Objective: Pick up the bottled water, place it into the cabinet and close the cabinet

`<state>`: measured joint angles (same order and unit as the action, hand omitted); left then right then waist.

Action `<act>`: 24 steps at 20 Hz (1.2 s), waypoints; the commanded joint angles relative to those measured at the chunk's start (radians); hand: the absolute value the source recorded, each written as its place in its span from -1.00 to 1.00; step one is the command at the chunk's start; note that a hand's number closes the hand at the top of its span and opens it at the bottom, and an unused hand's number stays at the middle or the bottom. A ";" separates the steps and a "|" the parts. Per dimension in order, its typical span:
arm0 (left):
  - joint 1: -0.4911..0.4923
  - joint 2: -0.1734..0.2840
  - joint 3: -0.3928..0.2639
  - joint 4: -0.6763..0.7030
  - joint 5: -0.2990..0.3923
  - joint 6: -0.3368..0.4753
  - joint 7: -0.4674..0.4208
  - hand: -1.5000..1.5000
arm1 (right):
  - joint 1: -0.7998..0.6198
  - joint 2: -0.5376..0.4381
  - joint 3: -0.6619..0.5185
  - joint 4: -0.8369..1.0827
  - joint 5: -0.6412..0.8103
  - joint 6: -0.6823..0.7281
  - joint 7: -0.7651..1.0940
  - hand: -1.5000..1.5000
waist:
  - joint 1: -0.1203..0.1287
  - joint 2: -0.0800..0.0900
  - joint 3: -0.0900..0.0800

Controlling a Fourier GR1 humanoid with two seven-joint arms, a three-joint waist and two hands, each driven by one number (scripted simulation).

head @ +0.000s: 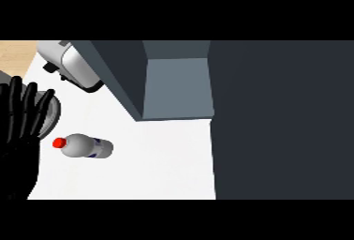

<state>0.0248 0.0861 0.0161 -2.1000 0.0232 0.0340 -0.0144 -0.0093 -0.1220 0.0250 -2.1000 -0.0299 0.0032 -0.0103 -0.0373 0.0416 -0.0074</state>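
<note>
Bottle (86,146) stands upright on the white surface (159,164), red cap (59,142) pointing up, near the left edge. Just left of it, the left robot hand (19,136) rests with fingers spread and straight, pointing far, not holding anything. Farther right stands the dark cabinet (173,79), and a toaster (72,65) sits at the far left.

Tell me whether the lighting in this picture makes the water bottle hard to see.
Head view: the bottle stands out clearly, white with a red cap, on the bright counter; the cabinet at right is dark and featureless; the black left hand shows as little more than a silhouette at the left edge.
</note>
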 commanded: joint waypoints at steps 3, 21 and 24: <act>-0.019 0.100 0.040 0.066 0.304 -0.288 -0.110 -1.00 | 0.063 0.000 -0.026 -0.023 -0.045 0.024 -0.029 -1.00 | 0.022 -0.041 0.004; 0.156 0.534 0.269 0.425 0.937 -1.009 -0.015 -1.00 | 0.497 0.004 0.085 -0.426 -0.224 0.109 0.227 -1.00 | 0.029 -0.044 0.007; 0.162 0.509 0.274 0.380 0.913 -0.979 -0.002 -1.00 | 0.546 0.009 0.122 -0.504 -0.191 0.103 0.247 -1.00 | 0.030 -0.045 0.007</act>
<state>0.1601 0.5821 0.2724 -1.7066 0.9176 -0.9261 -0.0363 0.4402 -0.1120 0.1242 -2.4156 -0.2139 0.1067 0.1765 -0.0092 -0.0029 -0.0006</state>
